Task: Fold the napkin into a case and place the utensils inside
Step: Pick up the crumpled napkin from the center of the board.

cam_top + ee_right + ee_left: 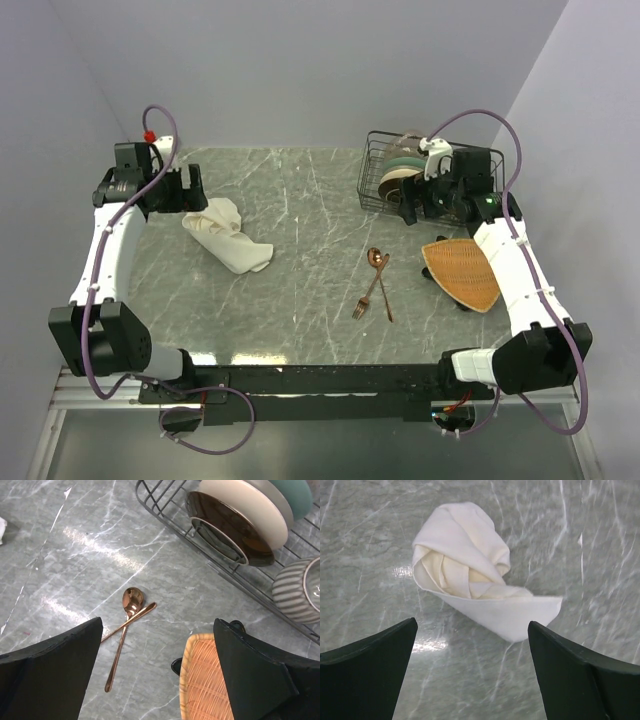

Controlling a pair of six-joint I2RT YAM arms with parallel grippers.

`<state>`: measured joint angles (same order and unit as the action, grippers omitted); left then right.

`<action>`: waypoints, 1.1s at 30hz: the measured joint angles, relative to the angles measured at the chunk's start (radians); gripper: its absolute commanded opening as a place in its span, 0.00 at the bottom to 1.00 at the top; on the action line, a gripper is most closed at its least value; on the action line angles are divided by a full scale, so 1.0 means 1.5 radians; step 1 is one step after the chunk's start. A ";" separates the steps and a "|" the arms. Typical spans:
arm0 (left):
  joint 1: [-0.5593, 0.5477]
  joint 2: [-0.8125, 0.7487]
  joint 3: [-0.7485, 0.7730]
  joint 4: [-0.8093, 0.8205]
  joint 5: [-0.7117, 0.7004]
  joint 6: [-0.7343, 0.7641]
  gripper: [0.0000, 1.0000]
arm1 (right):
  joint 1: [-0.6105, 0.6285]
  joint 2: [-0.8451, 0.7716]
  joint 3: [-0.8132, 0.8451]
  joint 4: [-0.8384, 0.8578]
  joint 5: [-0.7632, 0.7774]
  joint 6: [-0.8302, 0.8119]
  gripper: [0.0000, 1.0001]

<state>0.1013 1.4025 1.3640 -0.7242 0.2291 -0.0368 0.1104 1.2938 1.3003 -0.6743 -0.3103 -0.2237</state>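
Observation:
The cream-white napkin (228,236) lies crumpled in a loose bundle at the table's left; no folded case shows. In the left wrist view the napkin (470,570) sits just ahead of my open left gripper (472,625), apart from both fingers. In the top view the left gripper (195,190) hovers at the bundle's far left end. The copper spoon (377,270) and fork (362,305) lie crossed at mid-table. My right gripper (412,205) stands open and empty, back right of them. In the right wrist view the spoon (131,600) crosses the fork's handle (137,614); its tines hide behind my left finger.
An orange woven fan-shaped mat (462,272) lies right of the utensils and under my right gripper (158,625), where its edge (205,680) shows. A wire dish rack (375,190) with plates and a ribbed bowl (295,592) stands at the back right.

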 measured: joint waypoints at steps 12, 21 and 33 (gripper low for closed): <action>-0.008 0.133 0.027 -0.103 0.038 0.347 0.99 | 0.000 0.053 0.014 -0.052 -0.022 -0.012 1.00; -0.033 0.231 0.027 -0.116 -0.001 0.496 0.99 | 0.000 0.060 0.016 -0.088 -0.026 -0.019 1.00; -0.063 0.246 -0.003 -0.117 -0.001 0.598 0.01 | 0.000 0.080 0.037 -0.105 -0.035 -0.020 1.00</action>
<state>0.0067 1.7710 1.3594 -0.8993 0.2283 0.8600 0.1104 1.4132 1.3556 -0.8322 -0.3634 -0.2531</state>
